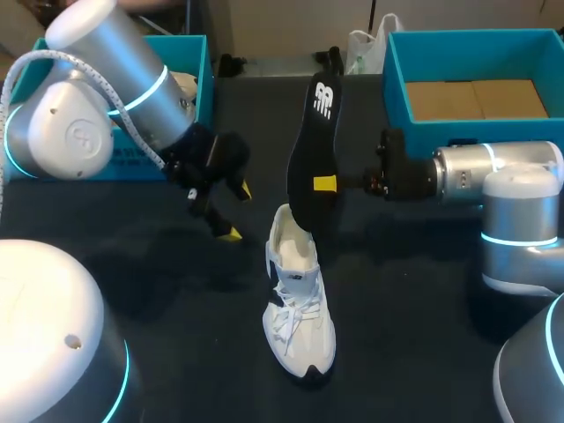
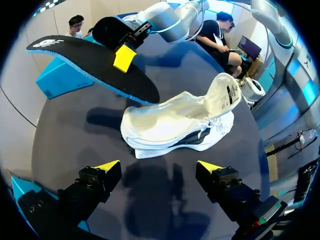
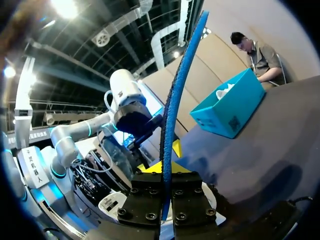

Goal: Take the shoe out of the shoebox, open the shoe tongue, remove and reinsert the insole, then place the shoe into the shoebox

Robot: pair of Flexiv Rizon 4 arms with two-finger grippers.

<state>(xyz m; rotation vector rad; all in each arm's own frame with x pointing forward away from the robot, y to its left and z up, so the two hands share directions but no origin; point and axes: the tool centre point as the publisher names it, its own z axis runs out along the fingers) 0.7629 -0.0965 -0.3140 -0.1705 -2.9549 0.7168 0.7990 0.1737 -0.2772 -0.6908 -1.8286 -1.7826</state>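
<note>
A white shoe (image 1: 300,304) stands upright on the dark table, toe toward the front; in the left wrist view the shoe (image 2: 175,122) lies just ahead of my open left gripper (image 2: 159,167). That left gripper (image 1: 236,211) hovers left of the shoe with nothing between its fingers. My right gripper (image 1: 328,183) is shut on a black insole (image 1: 315,145) with a blue underside. The insole slopes, black face up, its lower end over the shoe's heel opening. The right wrist view shows the insole (image 3: 175,100) rising edge-on from my right gripper (image 3: 164,172).
One blue shoebox (image 1: 397,84) with a cardboard floor stands at the back right. Another blue box (image 1: 201,66) sits at the back left, partly behind my left arm. Dark tabletop lies bare around the shoe's front and sides.
</note>
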